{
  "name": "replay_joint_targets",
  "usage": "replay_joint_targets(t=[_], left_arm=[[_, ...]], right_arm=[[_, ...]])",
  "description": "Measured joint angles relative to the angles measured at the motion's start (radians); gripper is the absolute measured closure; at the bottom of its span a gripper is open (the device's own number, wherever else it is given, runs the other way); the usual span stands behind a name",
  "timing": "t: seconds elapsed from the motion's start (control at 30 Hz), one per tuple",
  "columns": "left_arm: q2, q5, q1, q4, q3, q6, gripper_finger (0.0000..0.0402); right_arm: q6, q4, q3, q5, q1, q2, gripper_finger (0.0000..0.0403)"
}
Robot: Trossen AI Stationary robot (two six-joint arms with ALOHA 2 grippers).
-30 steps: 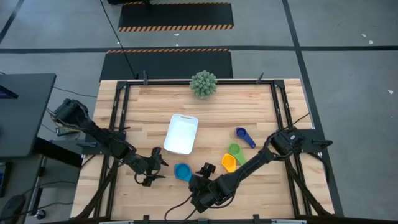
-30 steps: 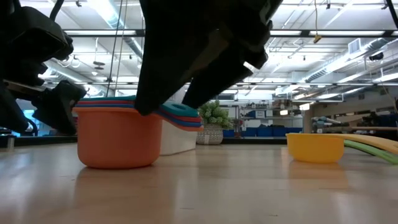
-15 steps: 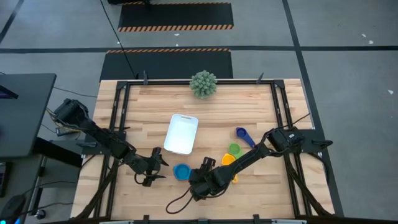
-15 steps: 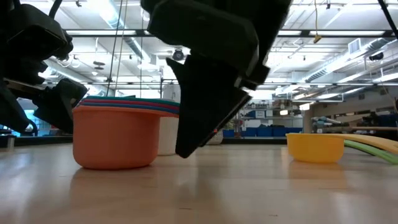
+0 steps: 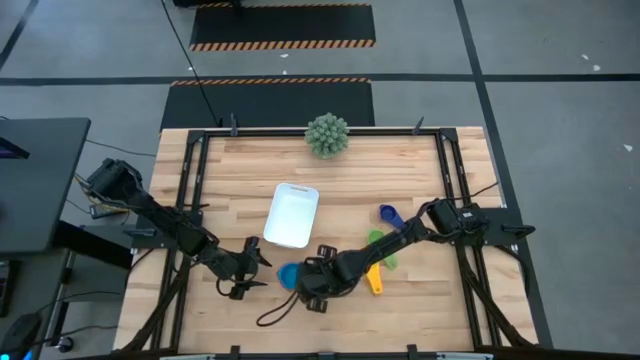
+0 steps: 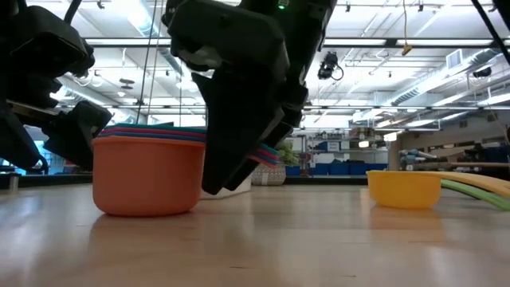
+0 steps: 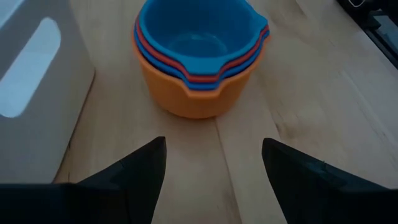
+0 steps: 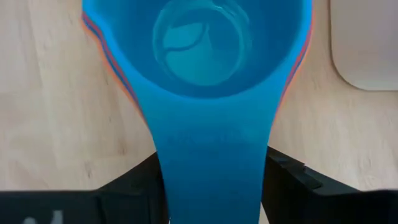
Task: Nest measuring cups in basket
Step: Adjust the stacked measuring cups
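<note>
Four nested measuring cups, orange outside, blue, red, then light blue, stand on their base on the table near its front edge. My right gripper is over the stack's handles, closed on them. My left gripper waits open just left of the stack, touching nothing. A yellow cup, a green one and a dark blue one lie on the table to the right. The white basket stands behind the stack. My right gripper pinches the stacked handles between its two fingers, one on each long edge, a little way out from the bowls. The fingers come steeply from above, slanting in from the right, and lie across the handles. The stack stands upright on the table.
A spiky green ball plant sits at the far edge. The yellow cup shows right of my right gripper in the low view. A black cable on my right gripper loops in the air above the table. Bare wood lies left of the basket.
My right gripper has come down a little by the stack's handles, turning as it went. The stack stays standing on the table.
</note>
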Motion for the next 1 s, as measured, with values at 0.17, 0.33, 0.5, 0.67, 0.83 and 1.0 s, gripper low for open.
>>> replay_joint_targets(t=[0.17, 0.33, 0.5, 0.67, 0.83, 1.0], left_arm=[[0.000, 0.001, 0.000, 0.000, 0.000, -0.003, 0.0131], [0.000, 0.001, 0.000, 0.000, 0.000, -0.004, 0.0131], [0.000, 0.001, 0.000, 0.000, 0.000, -0.004, 0.0131], [0.000, 0.001, 0.000, -0.001, 0.000, -0.004, 0.0131], [0.000, 0.001, 0.000, -0.001, 0.000, -0.004, 0.0131], [0.000, 0.001, 0.000, -0.001, 0.000, -0.004, 0.0131]], right_arm=[[-0.010, -0.013, 0.000, -0.002, -0.002, 0.000, 0.0211], [-0.043, -0.055, 0.000, -0.002, -0.003, 0.000, 0.0240], [-0.084, -0.056, 0.000, 0.000, -0.003, 0.000, 0.0267], [-0.087, -0.074, 0.000, 0.003, -0.003, -0.001, 0.0267], [-0.077, -0.122, 0.000, 0.004, 0.002, -0.003, 0.0262], [-0.048, -0.194, 0.000, 0.019, 0.023, -0.023, 0.0264]])
